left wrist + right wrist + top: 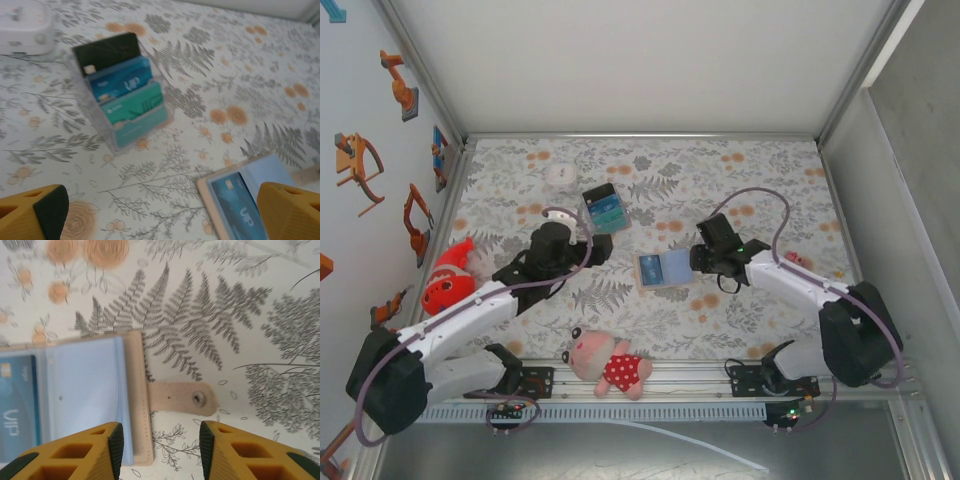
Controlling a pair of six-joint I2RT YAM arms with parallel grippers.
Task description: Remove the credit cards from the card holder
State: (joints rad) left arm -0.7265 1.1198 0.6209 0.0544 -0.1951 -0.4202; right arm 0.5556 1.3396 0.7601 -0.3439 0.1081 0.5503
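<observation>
The card holder lies unfolded on the flowered cloth, tan rim outside and blue-grey faces up. A blue credit card sits in its left pocket, and the card also shows in the left wrist view. The snap tab points right, flat on the cloth. My right gripper is open over the card holder's right edge, one finger above the blue-grey face and the other above bare cloth, with nothing held. My left gripper is wide open and empty, left of the card holder.
A clear block stacked with dark, blue and teal cards stands behind the left gripper; the block is upright. A white round object lies farther back. A red fish toy and a pink doll lie near the front.
</observation>
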